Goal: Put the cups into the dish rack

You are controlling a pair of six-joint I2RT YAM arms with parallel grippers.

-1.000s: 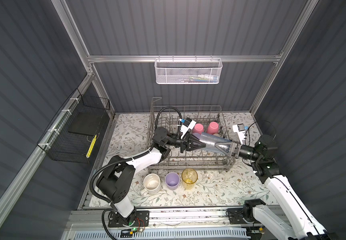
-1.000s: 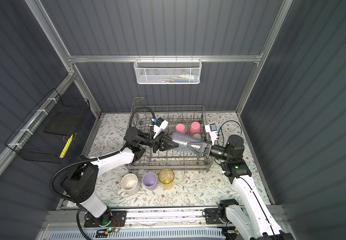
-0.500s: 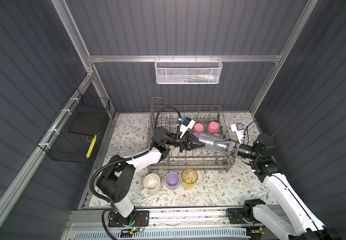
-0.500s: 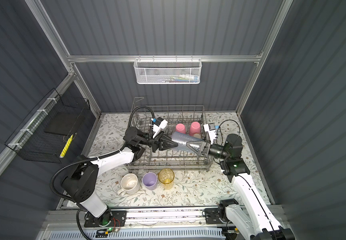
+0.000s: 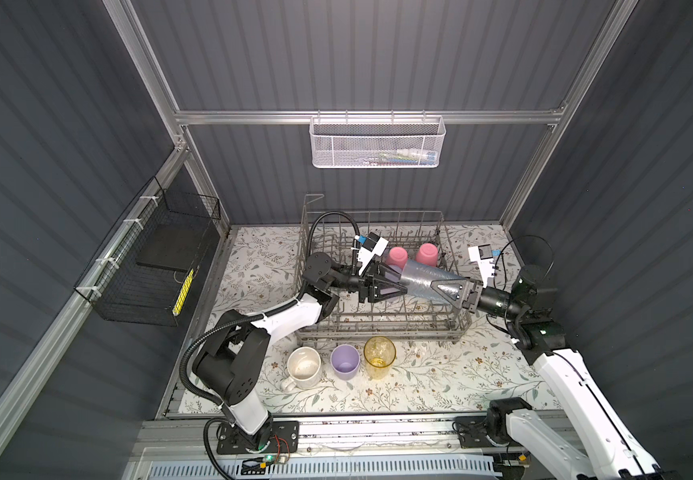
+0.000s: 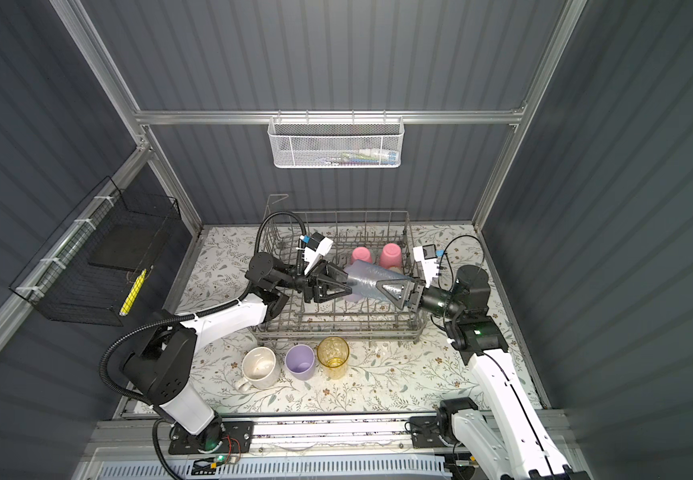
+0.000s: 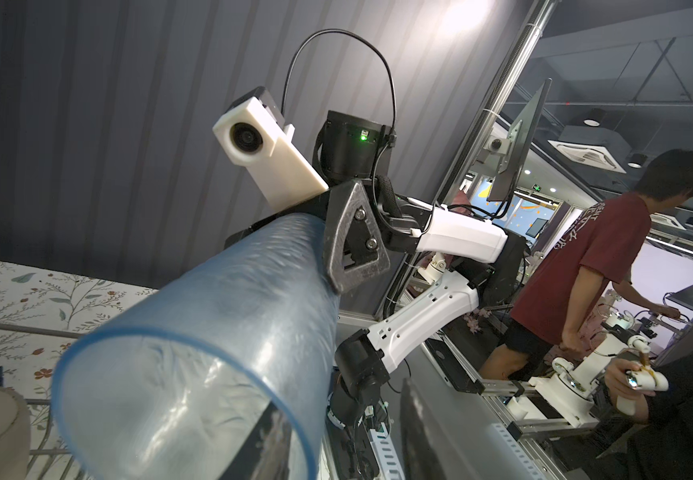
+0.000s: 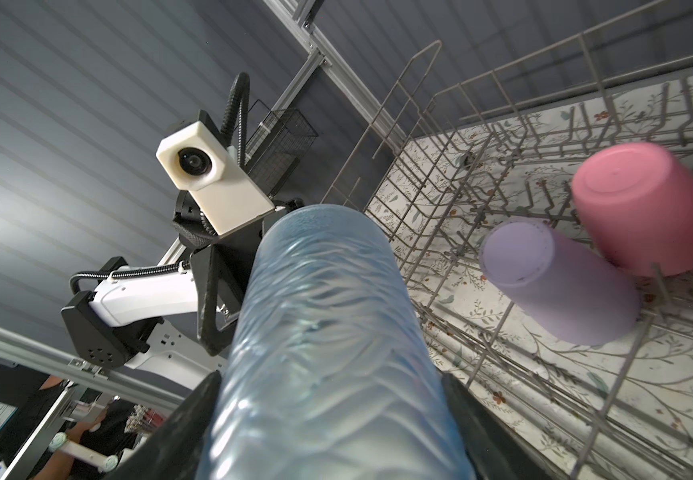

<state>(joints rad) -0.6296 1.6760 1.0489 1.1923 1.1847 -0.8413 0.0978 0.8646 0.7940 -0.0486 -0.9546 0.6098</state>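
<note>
- The counter (image 5: 440, 384), covered with a floral mat, carries everything.
- The dish rack (image 5: 378, 330) sits against the counter's far edge, about midway along it.
- The right pincer (image 5: 434, 284) clamps the closed end of the blue tumbler (image 5: 417, 277), which lies on its side above the rack's middle.
- The left pincer (image 5: 400, 281) has its jaws parted at the tumbler's open rim. One finger shows through the clear wall and the other stands clear outside.
- The speckled mug (image 5: 304, 365), the front lilac cup (image 5: 344, 362) and the yellow tumbler (image 5: 379, 353) stand upright in a row on the counter, just before the rack's near edge.
- The first pink cup (image 5: 396, 255) and the second pink cup (image 5: 427, 254) sit upside down toward the rack's far right corner.
- The racked lilac cup (image 8: 556, 282) leans bottom-up beside one of them.
</note>
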